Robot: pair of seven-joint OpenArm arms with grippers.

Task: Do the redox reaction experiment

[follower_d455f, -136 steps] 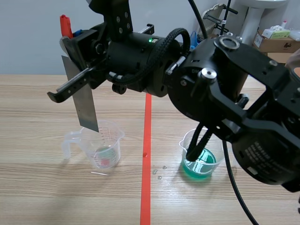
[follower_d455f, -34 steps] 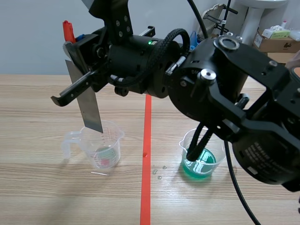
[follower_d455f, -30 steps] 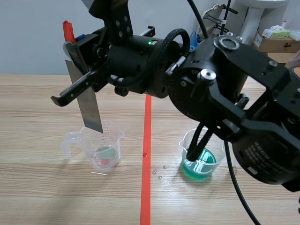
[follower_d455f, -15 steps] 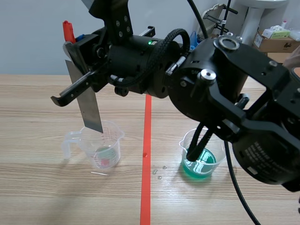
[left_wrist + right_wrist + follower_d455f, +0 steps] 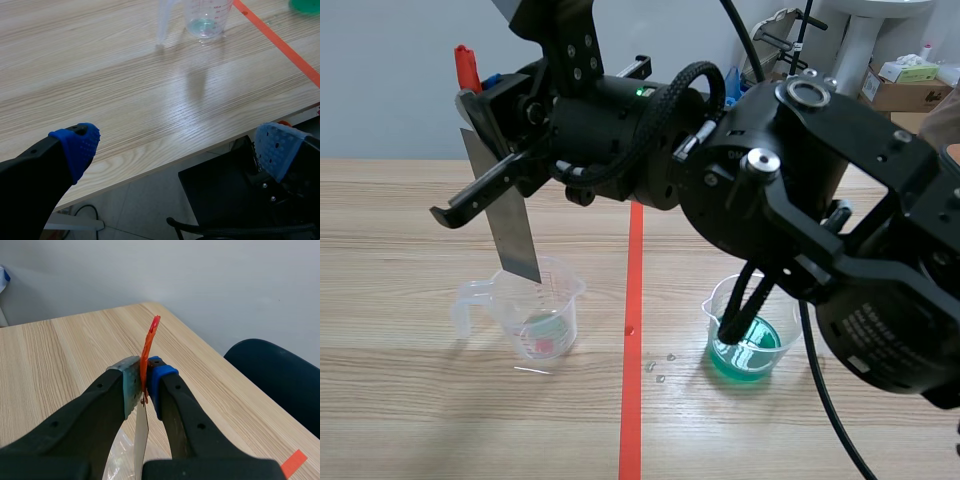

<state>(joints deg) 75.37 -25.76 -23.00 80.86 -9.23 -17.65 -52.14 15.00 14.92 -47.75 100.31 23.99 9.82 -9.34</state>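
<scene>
Just now the right gripper [image 5: 143, 385] is clamped tight on a metal strip [image 5: 510, 225] near its red top end. The strip is tilted above the clear beaker [image 5: 535, 320], its lower corner level with the beaker's rim. To the right of the clear beaker stands a green beaker [image 5: 750, 335], well apart. The left gripper [image 5: 177, 149] is spread wide and holds nothing. It is off the table [image 5: 100, 75] edge, far from the clear beaker.

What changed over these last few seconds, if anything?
The right gripper, shut on the metal strip, shifted slightly rightward in the scene view, toward the clear beaker, then held still. That beaker and the beaker of green liquid stayed put.
</scene>
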